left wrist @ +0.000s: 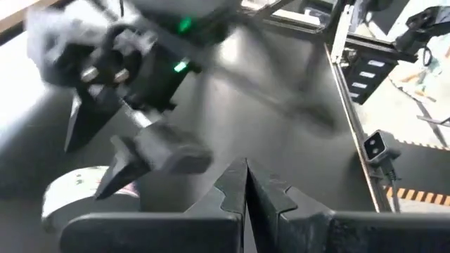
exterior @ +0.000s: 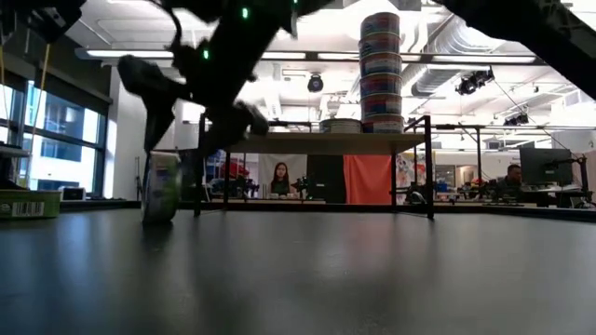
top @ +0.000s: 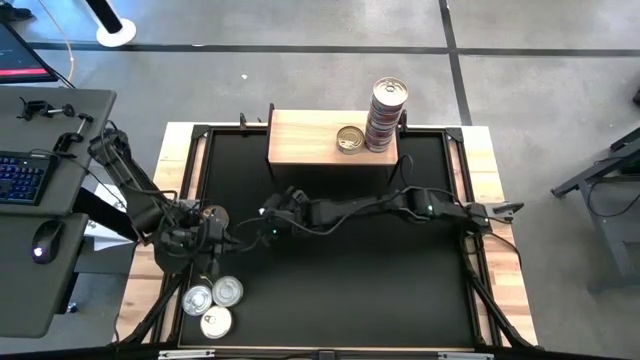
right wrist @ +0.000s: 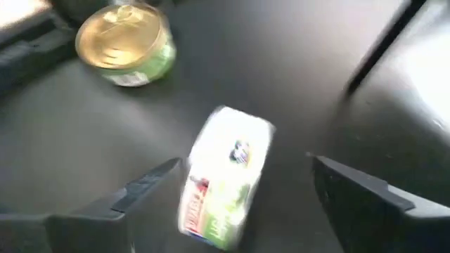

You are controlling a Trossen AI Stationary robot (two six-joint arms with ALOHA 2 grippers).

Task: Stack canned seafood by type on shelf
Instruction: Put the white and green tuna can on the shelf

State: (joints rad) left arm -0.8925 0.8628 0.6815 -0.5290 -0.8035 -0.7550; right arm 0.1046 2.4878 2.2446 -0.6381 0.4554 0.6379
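The pale wood shelf (top: 310,140) stands at the table's far edge. On it are a tall stack of tins (top: 387,115) and one single tin (top: 350,139). My right gripper (right wrist: 246,163) is open over the table's left half. Its fingers stand on either side of a white-labelled tin (right wrist: 225,179) that is up on its rim (exterior: 161,186), and they do not touch it. A gold-topped, green-labelled tin (right wrist: 125,46) sits flat just beyond it (top: 212,214). My left gripper (left wrist: 246,186) is shut and empty, raised near the gold-topped tin and pointing toward the right gripper.
Three silver-topped tins (top: 213,305) sit flat at the table's near left corner. A desk with a keyboard (top: 20,175) and a mouse stands left of the table. A person (exterior: 279,177) sits in the room far behind the shelf.
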